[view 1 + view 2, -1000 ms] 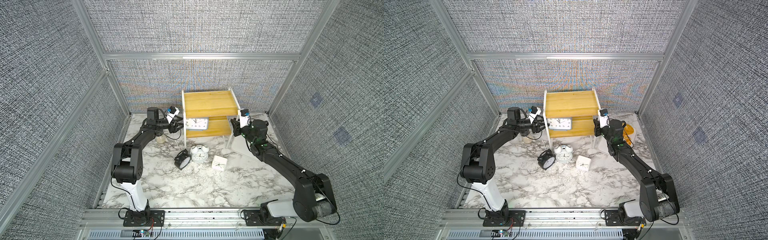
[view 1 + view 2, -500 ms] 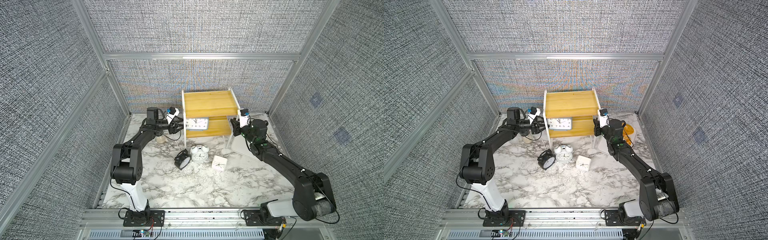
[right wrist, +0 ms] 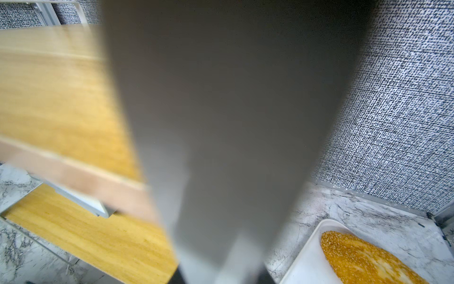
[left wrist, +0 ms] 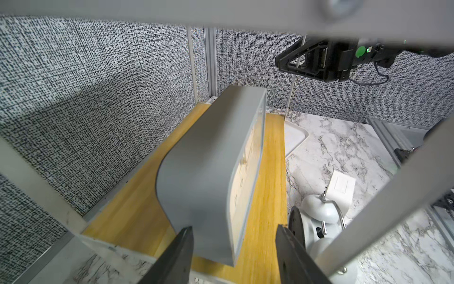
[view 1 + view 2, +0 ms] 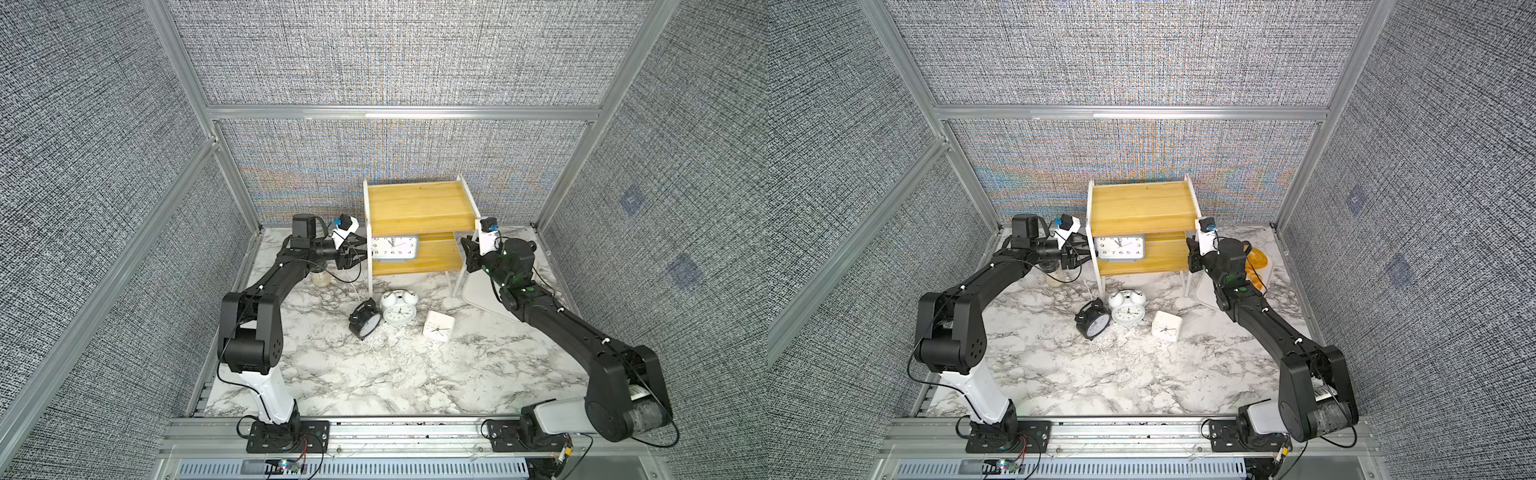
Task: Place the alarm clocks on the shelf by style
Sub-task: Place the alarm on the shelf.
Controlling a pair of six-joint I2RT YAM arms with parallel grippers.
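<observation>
The shelf point(image 5: 419, 205) point(image 5: 1142, 205) stands at the back of the table. The grey-blue alarm clock point(image 5: 395, 248) point(image 5: 1120, 247) point(image 4: 208, 159) stands upright on its lower board point(image 4: 270, 172). My left gripper point(image 5: 362, 251) point(image 5: 1086, 251) point(image 4: 234, 230) reaches in from the shelf's left end, open, with one finger on each side of that clock's end and a gap at the clock's face. The right gripper point(image 5: 468, 253) point(image 5: 1191, 255) point(image 3: 222, 275) is shut on the shelf's white right front post. On the table in front stand the black twin-bell clock point(image 5: 365, 320), white twin-bell clock point(image 5: 399, 308) and small white square clock point(image 5: 437, 326).
A white tray point(image 5: 478, 295) point(image 3: 309, 258) with seeded bread point(image 5: 1256, 259) lies right of the shelf, under the right arm. A small pale jar point(image 5: 320, 278) stands beneath the left forearm. Textured walls close in the back and both sides.
</observation>
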